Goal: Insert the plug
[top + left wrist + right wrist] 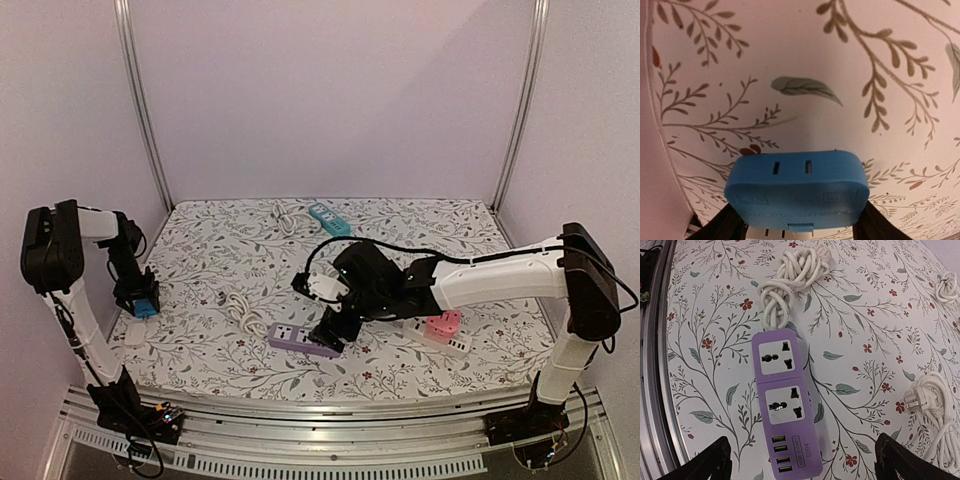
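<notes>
Purple power strip [785,405] at 6 o'clock under wide-apart right hand [807,462]; blue adapter [797,187] inside left hand [797,225], clamped.

Blue adapter [797,187] (two slots showing) sits, apparently clamped, in the left tool [797,225].

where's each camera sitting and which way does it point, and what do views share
Top external: above and behind the bases, looking down and forward over the floral table; both arms show, left hand and right hand.
Left wrist: on the left wrist, looking down at the blue adapter; two dark fingers flank it.
Right wrist: on the right wrist, looking down at the purple power strip; open fingertips at the bottom corners.
Shared: the top view also shows the adapter and the strip.
</notes>
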You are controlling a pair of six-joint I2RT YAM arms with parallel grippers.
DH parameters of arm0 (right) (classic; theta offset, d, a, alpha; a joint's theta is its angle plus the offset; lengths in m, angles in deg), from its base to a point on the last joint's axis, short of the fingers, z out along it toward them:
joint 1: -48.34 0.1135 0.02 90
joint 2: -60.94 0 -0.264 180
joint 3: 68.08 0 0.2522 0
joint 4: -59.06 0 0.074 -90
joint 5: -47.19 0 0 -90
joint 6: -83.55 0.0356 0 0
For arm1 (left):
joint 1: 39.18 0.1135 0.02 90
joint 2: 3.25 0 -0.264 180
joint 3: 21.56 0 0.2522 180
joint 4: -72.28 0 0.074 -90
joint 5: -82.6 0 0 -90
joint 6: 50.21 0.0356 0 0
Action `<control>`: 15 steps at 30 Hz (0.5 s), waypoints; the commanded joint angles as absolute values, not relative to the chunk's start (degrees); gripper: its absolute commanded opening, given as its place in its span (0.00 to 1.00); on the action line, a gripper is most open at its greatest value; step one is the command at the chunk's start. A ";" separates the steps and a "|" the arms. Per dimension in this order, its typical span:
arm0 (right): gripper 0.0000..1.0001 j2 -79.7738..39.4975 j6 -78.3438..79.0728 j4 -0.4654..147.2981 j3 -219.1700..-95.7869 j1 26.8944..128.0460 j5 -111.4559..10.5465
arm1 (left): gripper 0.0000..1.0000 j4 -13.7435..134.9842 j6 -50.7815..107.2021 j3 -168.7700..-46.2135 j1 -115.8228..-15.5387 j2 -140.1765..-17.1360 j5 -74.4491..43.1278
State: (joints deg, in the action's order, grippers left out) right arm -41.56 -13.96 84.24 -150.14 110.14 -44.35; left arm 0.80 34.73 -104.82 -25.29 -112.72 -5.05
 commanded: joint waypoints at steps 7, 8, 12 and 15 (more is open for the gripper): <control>0.99 -42.51 -13.60 85.76 -151.19 110.28 -43.14 | 0.29 4.67 37.28 -102.49 -27.50 -112.80 -5.40; 0.99 -42.30 -13.53 85.89 -151.11 110.30 -43.09 | 0.21 4.85 37.66 -102.33 -28.04 -112.68 -5.43; 0.99 -40.96 -12.56 86.15 -150.94 110.31 -37.87 | 0.00 4.90 39.45 -102.21 -31.10 -110.16 -4.93; 0.99 -39.00 -11.05 86.08 -150.68 110.11 -33.32 | 0.00 5.34 41.90 -101.60 -34.79 -105.70 -4.93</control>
State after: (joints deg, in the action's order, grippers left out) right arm -41.66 -13.32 85.40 -150.14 110.19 -39.85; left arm 3.23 38.18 -102.85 -30.21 -110.80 -4.92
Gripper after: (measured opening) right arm 0.988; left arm 0.665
